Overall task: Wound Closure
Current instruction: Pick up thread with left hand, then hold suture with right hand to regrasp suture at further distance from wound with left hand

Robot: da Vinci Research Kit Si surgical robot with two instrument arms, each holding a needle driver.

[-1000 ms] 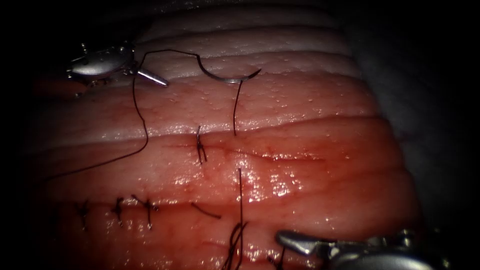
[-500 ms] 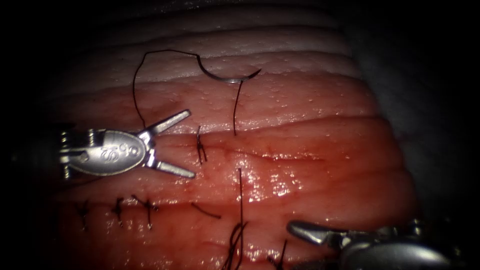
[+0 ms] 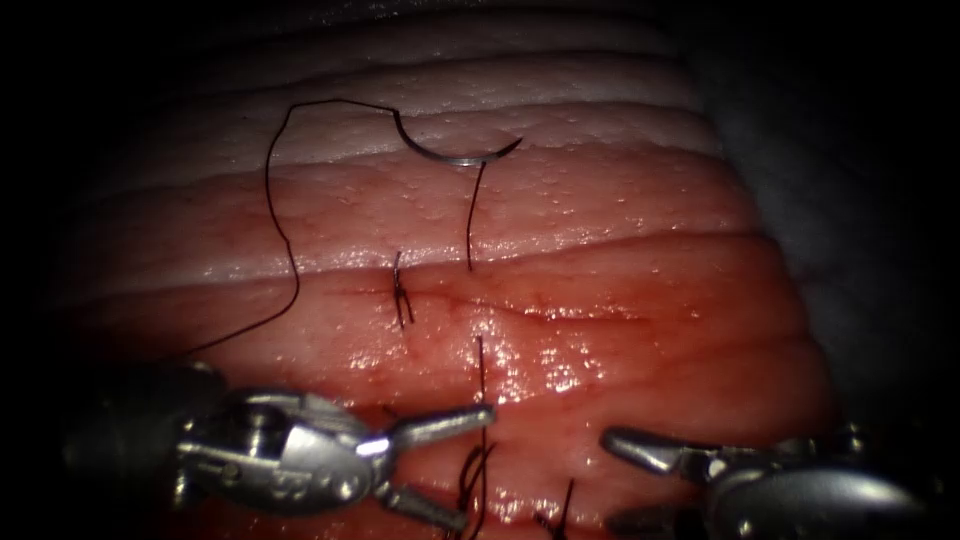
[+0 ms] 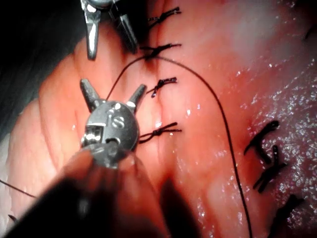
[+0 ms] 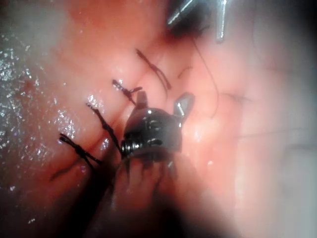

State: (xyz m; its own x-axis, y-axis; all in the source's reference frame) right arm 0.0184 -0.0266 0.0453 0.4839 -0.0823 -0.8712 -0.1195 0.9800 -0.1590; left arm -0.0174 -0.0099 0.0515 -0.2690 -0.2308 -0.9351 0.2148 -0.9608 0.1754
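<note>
So the curved needle point(image 3: 455, 152) is just lying loose on the pale far part of the tissue point(image 3: 620, 300), not stuck in and not held by anything. Its thread point(image 3: 275, 215) runs off its left end, arcs up and then snakes down toward the tissue's near left edge.

The left claw point(image 3: 455, 462) sits at the near edge with its jaws spread wide, holding nothing, and its body covers part of the row of finished stitches there. A dark thread tail point(image 3: 480, 400) stands right beside its upper jaw; can't tell if they touch.

The right claw point(image 3: 625, 480) is at the near right corner, jaws apart too, empty.

Mid-tissue there's a tied knot point(image 3: 401, 295) on the cut point(image 3: 560, 312), with a short thread end point(image 3: 471, 215) just right of it.
</note>
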